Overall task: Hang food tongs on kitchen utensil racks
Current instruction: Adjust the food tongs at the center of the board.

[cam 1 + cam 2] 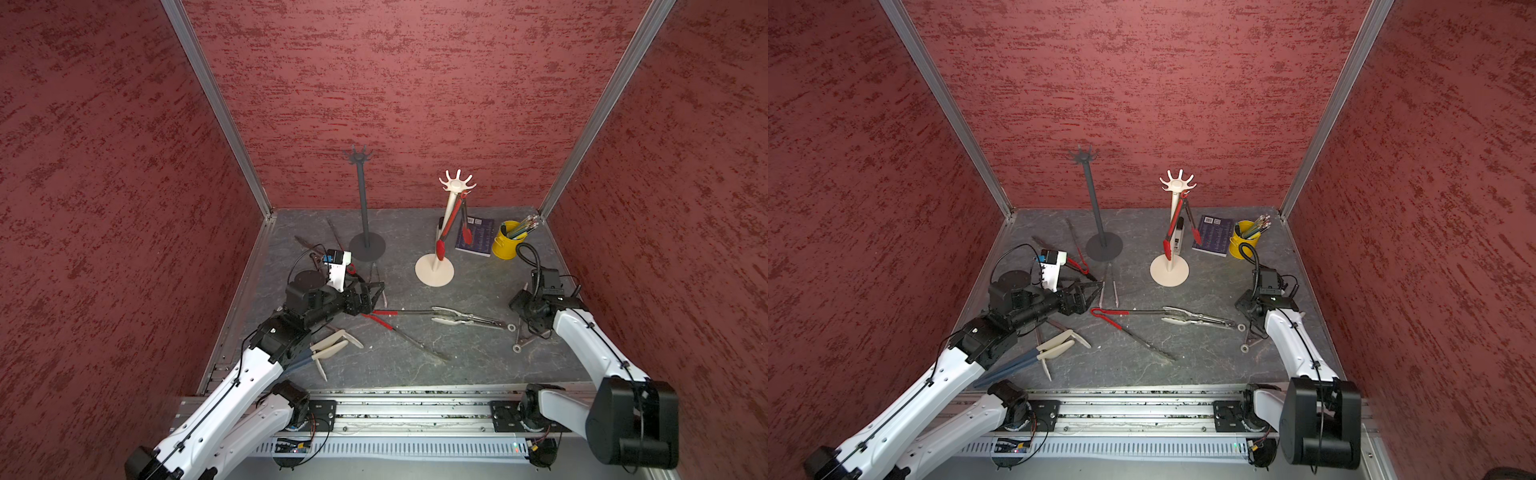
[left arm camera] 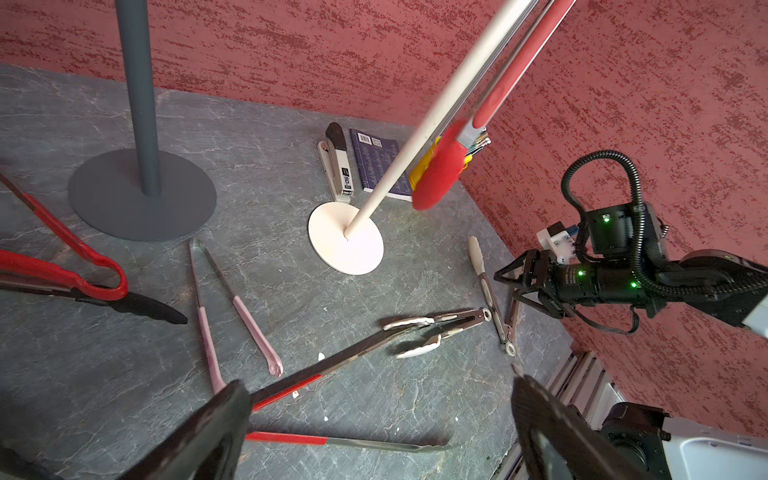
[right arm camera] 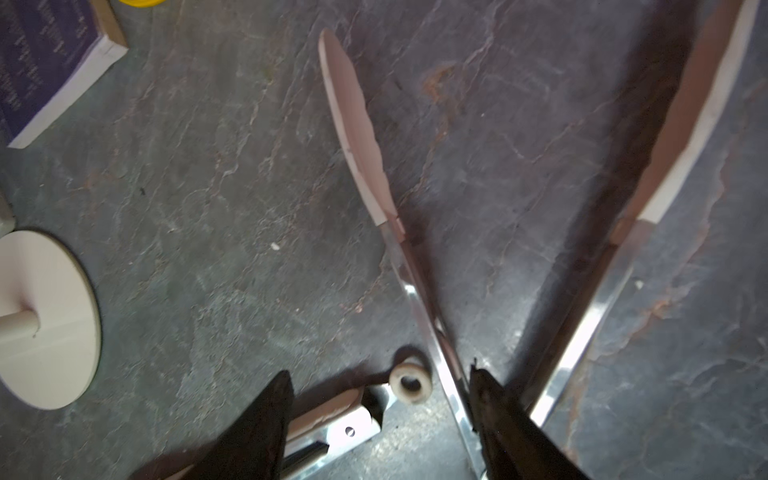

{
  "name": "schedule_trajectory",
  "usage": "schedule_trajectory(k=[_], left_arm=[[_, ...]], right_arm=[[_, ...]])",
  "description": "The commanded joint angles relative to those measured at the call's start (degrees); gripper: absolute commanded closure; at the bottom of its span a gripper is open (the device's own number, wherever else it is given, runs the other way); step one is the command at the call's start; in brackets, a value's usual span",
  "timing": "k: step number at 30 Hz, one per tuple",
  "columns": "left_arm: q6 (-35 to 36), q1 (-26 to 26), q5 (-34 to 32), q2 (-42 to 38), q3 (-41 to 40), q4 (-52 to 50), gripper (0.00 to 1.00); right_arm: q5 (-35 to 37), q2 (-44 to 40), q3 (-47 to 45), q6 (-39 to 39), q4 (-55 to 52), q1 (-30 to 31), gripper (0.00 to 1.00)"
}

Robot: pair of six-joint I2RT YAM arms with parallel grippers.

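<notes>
Tongs lay strewn over the grey slate-look floor [image 1: 469, 365], and one pair was hung: long metal tongs with red tips [image 1: 450, 226] dangled from a hook of the cream-white utensil rack [image 1: 457, 183], which stood at one o'clock from the floor's middle in both top views. The dark grey utensil rack [image 1: 364, 195] stood at eleven o'clock. My left claw [image 2: 380, 386] hovered at nine o'clock, jaws spread to their widest with nothing between them, above long metal tongs with red bands [image 2: 291, 388] lying splayed near the middle. My right claw [image 3: 378, 372] was low at three o'clock, jaws partly apart and clamped on nothing. One of its fingers [image 3: 511, 428] sat between the two arms of slim metal tongs with cream-white tips [image 3: 357, 137], just beside the nearer arm, and the ring end of another metal pair [image 3: 411, 382] lay on the floor between my fingers. Thin pink-handled tongs [image 2: 249, 318] lay between the grey rack's base and my left claw. Cream-white and blue tongs [image 1: 330, 353] lay at seven o'clock. The small yellow cup of pencils [image 1: 507, 243] stood at two o'clock, just beside a dark blue booklet [image 1: 476, 237].
</notes>
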Motion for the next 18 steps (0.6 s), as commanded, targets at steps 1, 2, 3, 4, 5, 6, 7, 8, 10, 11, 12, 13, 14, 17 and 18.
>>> schedule_trajectory(k=[1, 2, 3, 4, 5, 6, 7, 8, 10, 11, 12, 13, 14, 17, 18], left_arm=[[-0.1, 0.6, 0.5, -1.3, -0.7, -0.9, 0.0], [-0.1, 0.7, 0.5, -1.5, -0.8, -1.0, 0.0], [-0.1, 0.8, 0.4, -1.8, -0.9, -1.1, 0.0], [-0.1, 0.9, 0.5, -2.1, -1.0, -1.2, 0.0], [-0.1, 1.1, 0.5, -2.3, -1.2, -1.3, 0.0], [-0.1, 1.2, 0.5, -2.4, -1.2, -1.3, 0.0], [-0.1, 1.3, 0.6, -2.4, -1.2, -1.3, 0.0], [-0.1, 1.3, 0.6, -2.5, -1.1, -1.5, 0.0], [-0.1, 1.4, 0.7, -2.5, -0.9, -1.9, 0.0], [0.1, 1.4, 0.7, -2.5, -0.8, -2.0, 0.0], [0.1, 1.4, 0.6, -2.6, -0.8, -2.1, 0.0], [0.2, 1.4, 0.6, -2.7, -0.8, -2.3, 0.0], [0.2, 1.6, 0.6, -2.8, -0.8, -2.2, 0.0], [0.2, 1.6, 0.6, -3.1, -0.9, -2.4, 0.0], [0.2, 1.7, 0.6, -3.0, -0.9, -2.6, 0.0]], right_arm=[[2.3, 1.9, -0.9, -0.9, 4.2, -2.0, 0.38], [2.2, 2.4, -1.0, -1.1, 5.0, -2.5, 0.41], [1.7, 3.1, -0.9, -1.2, 5.9, -2.8, 0.45], [1.2, 4.0, -0.9, -1.5, 6.8, -2.8, 0.48], [1.1, 4.9, -0.9, -1.6, 7.2, -2.9, 0.51], [1.1, 6.0, -0.9, -1.6, 7.8, -3.0, 0.54], [1.2, 6.8, -1.0, -1.7, 8.5, -3.1, 0.57], [1.0, 7.4, -1.2, -1.7, 9.1, -3.2, 0.58], [0.3, 8.5, -1.4, -1.7, 10.3, -3.3, 0.61], [0.0, 9.0, -1.6, -1.7, 10.8, -3.4, 0.62], [0.1, 9.4, -1.6, -1.7, 11.2, -3.4, 0.63], [0.2, 9.7, -1.7, -1.7, 11.7, -3.4, 0.64], [0.2, 10.0, -1.9, -2.0, 12.2, -3.5, 0.65], [0.1, 11.5, -1.9, -2.3, 13.0, -3.8, 0.68], [0.1, 11.9, -2.0, -2.3, 13.3, -4.0, 0.68]])
